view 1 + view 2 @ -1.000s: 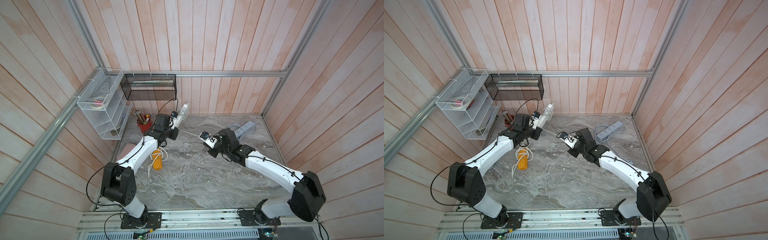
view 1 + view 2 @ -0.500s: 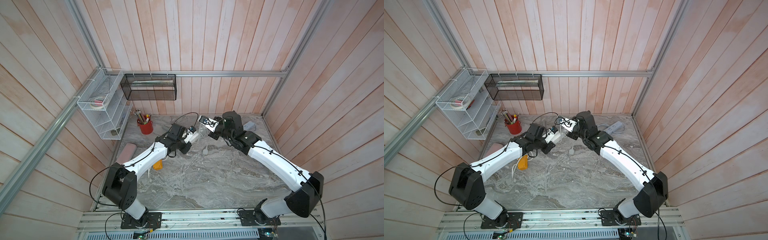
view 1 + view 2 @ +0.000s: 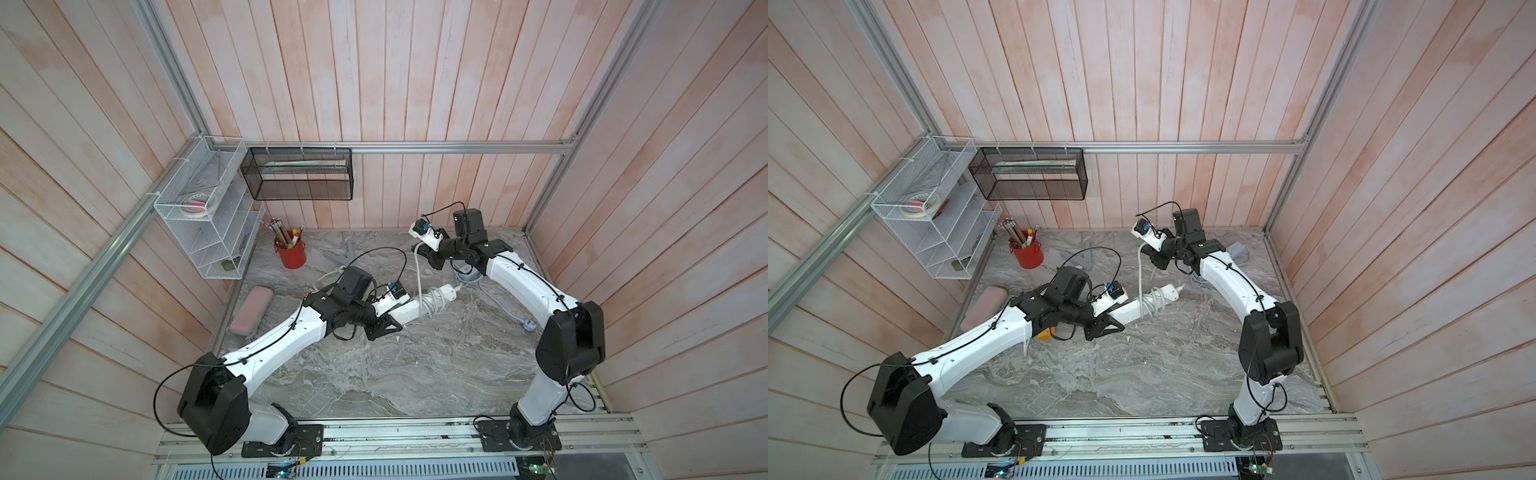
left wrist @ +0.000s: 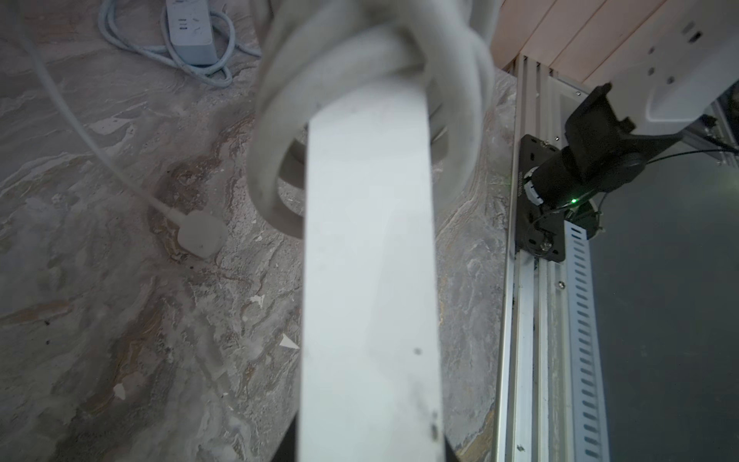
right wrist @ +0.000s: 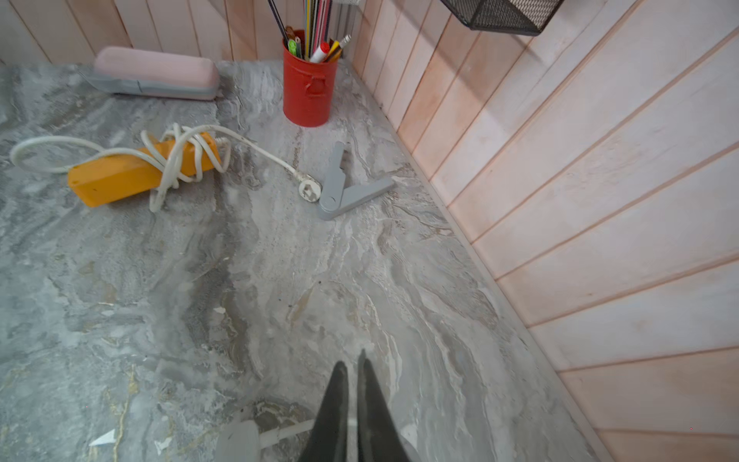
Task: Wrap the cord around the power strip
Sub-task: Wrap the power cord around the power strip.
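Vs one second back: left arm has left the cup (image 3: 291, 254) corner and swung to mid-table (image 3: 415, 374). The strip (image 3: 409, 309), then pointing up by the back wall, now lies near level. Right arm went the other way, from mid-table to the back wall. Vs half a second back: left gripper (image 3: 392, 323) is nearer the front edge, right gripper (image 3: 430, 261) in about the same spot. The cup, partly behind the left arm earlier, is now in plain sight

Left arm: stretched low and slantwise from its base, wrist over mid-table. Left gripper clamped on one end of the strip, whose free end points toward the right arm. The strip looks held clear of the table; the left wrist view shows marble beneath it. Cord (image 3: 432, 301) sits in several loose turns round the strip's middle, and the turns sag below it

Right arm: elbow high by the right wall, forearm reaching back and left, gripper raised near the back wall, above and beyond the strip. One run of cord climbs from the coils to it. Right wrist view: fingers (image 5: 336, 400) almost together with a thin gap, white cord pinched between them. Plug (image 5: 240, 444) just beyond them, blurred

Orange strip (image 3: 1043, 334) lies under the left forearm. Grey strip (image 4: 190, 36) lies below the right arm
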Action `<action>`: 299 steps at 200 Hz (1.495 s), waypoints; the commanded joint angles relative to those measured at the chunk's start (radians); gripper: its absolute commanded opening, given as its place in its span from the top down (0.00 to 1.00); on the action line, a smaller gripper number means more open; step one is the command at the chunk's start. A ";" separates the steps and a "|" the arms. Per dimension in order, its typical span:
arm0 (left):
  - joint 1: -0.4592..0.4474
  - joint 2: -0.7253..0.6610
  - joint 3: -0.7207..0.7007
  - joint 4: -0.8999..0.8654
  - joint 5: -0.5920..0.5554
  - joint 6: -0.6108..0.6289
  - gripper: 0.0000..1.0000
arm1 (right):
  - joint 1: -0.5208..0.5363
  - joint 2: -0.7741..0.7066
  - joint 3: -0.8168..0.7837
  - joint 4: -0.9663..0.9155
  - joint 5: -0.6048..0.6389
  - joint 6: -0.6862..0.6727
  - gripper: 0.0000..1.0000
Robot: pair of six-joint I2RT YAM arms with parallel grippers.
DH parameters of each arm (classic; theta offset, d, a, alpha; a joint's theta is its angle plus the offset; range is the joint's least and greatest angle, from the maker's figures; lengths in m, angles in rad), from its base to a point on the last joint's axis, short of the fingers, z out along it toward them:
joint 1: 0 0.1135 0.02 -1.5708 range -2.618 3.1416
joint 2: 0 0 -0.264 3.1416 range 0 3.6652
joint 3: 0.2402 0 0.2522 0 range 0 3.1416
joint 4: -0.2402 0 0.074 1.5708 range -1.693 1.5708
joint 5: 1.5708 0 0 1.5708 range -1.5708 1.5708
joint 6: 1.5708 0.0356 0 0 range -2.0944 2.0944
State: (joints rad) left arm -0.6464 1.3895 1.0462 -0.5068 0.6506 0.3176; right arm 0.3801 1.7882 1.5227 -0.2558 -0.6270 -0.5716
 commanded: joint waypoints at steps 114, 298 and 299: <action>0.175 -0.148 -0.130 0.513 0.150 -0.286 1.00 | -0.005 0.205 -0.444 1.108 -0.051 0.862 0.50; 0.186 -0.152 -0.272 0.907 0.065 -0.625 1.00 | 0.041 0.175 -0.643 1.244 0.220 1.074 0.33; 0.186 -0.151 -0.272 0.908 0.064 -0.628 1.00 | 0.043 0.175 -0.642 1.239 0.224 1.072 0.33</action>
State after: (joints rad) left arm -0.4683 1.2823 0.7837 0.2440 0.7498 -0.2817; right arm 0.3847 1.9926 0.8776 1.0389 -0.4801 0.5228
